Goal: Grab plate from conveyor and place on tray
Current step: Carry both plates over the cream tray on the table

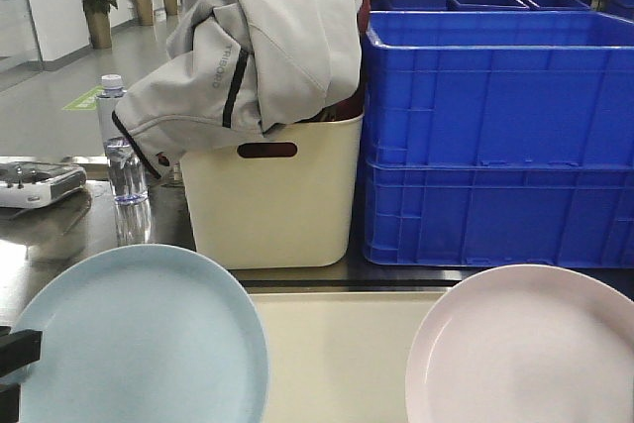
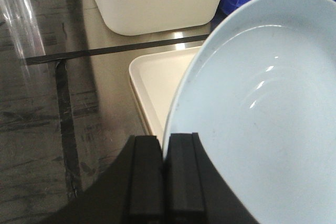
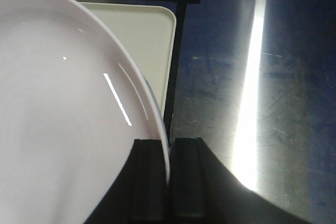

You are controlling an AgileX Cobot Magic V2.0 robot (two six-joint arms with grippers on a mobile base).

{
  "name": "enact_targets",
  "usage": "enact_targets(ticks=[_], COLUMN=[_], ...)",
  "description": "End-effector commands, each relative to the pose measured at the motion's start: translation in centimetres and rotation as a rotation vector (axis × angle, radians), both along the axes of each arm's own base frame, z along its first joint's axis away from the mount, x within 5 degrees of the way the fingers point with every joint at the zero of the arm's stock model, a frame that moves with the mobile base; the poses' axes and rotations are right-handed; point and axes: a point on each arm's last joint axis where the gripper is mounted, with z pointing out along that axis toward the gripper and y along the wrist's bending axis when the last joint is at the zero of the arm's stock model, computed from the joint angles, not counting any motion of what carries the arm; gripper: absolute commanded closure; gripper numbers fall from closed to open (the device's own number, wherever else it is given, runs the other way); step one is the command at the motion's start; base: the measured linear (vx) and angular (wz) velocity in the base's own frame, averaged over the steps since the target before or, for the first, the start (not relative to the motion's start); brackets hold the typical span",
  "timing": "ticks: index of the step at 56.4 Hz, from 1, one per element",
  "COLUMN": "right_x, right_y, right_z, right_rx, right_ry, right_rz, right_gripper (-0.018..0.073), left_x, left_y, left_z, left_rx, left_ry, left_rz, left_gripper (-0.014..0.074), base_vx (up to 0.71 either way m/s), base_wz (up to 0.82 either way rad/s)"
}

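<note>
Left wrist view shows left claw (image 2: 164, 148) pinching blue plate (image 2: 262, 129).

The left hand (image 2: 164, 141) is matte black — two flat, rectangular fingers (image 2: 144, 171) rising from a broad flared base. The right hand (image 3: 169, 144) matches it — same black, blocky paired fingers (image 3: 186, 177).

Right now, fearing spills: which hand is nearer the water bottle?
Left. The left hand grips the blue plate at the tray end by the bottle; the right hand grips the pink plate at the other end.
</note>
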Motion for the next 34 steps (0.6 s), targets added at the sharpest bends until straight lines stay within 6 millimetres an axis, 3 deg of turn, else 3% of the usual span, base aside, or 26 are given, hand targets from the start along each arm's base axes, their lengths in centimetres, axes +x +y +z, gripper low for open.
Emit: enact_targets(ticks=[1,34], right_x=[0.21,0.36], right_y=[0.0,0.02], right_z=[1.58,1.83], right_rx=[0.013,0.019], right_ry=[-0.108,-0.139], right_rz=[0.002,0.001], right_gripper=[0.0568,0.0568], left_x=[0.07,0.34], left_y=[0.02,0.16], left_z=[1.89,2.55], left_rx=[-0.053,-0.071], left_ry=[-0.114,-0.188], left_rz=[0.021,0.044], left_gripper=[0.0602,0.0602], base_vx=[0.02,0.0], base_wz=[-0.07,-0.01])
